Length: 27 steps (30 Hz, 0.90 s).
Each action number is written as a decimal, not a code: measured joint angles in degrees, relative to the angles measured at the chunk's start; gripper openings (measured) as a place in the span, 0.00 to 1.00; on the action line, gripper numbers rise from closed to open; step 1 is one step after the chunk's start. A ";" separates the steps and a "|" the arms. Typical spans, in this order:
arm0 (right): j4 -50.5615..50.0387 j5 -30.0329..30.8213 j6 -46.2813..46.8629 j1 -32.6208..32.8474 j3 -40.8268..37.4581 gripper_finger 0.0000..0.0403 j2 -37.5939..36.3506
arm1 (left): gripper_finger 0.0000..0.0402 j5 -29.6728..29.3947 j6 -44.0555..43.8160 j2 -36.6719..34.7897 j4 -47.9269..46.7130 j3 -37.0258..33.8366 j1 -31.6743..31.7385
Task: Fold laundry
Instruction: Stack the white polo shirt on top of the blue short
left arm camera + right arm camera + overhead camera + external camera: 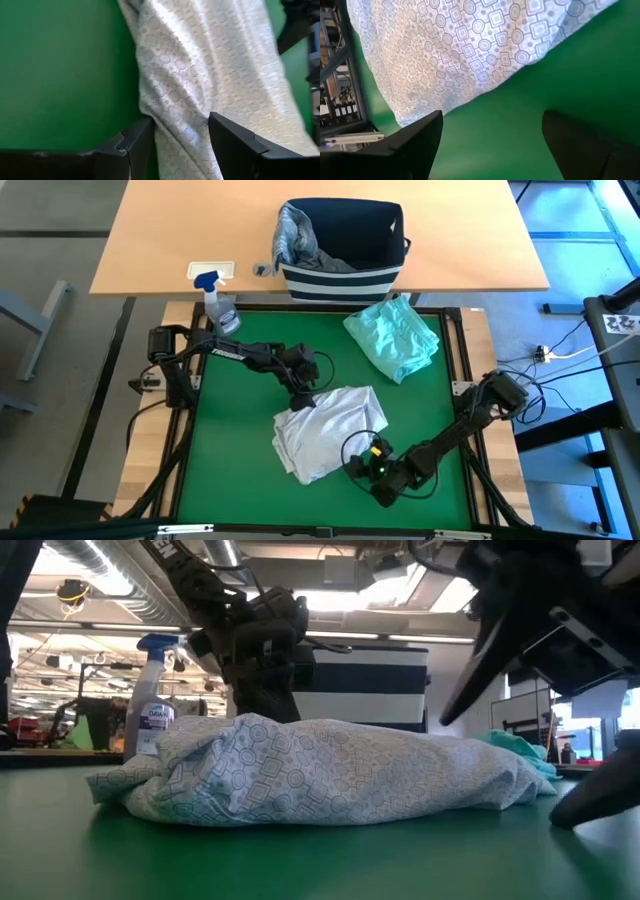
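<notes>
Your white patterned garment (325, 432) lies bunched in a loose heap near the middle of the green table (240, 470), printed with small circles and squares. Your left claw (303, 398) sits at the heap's far-left edge; the left wrist view shows its fingers (131, 145) spread apart with a fold of the cloth lying between them, not pinched. Your right claw (372, 470) is low at the heap's near-right corner, its fingers (415, 137) wide apart over bare green surface, just beside the cloth's edge and holding nothing. The mint-teal garment (394, 335) lies crumpled at the table's far-right corner, well apart from both claws. Beyond it, a grey garment (297, 235) hangs over the rim of the navy-and-white striped basket (345, 272). A spray bottle (220, 305) stands at the far-left corner.
</notes>
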 joint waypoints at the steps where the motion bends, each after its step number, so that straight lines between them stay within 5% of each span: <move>1: -0.27 -0.27 0.19 -0.44 0.06 0.85 0.08 | 0.46 -0.66 0.31 0.00 -0.58 0.00 0.00; 16: -1.31 4.51 1.47 -5.85 0.02 0.85 0.88 | 0.46 -4.88 1.89 -0.02 -1.86 -0.02 0.00; 27: 7.13 12.77 0.23 -6.29 -0.01 0.81 6.48 | 0.46 -4.91 3.15 -0.02 -2.14 -0.07 0.00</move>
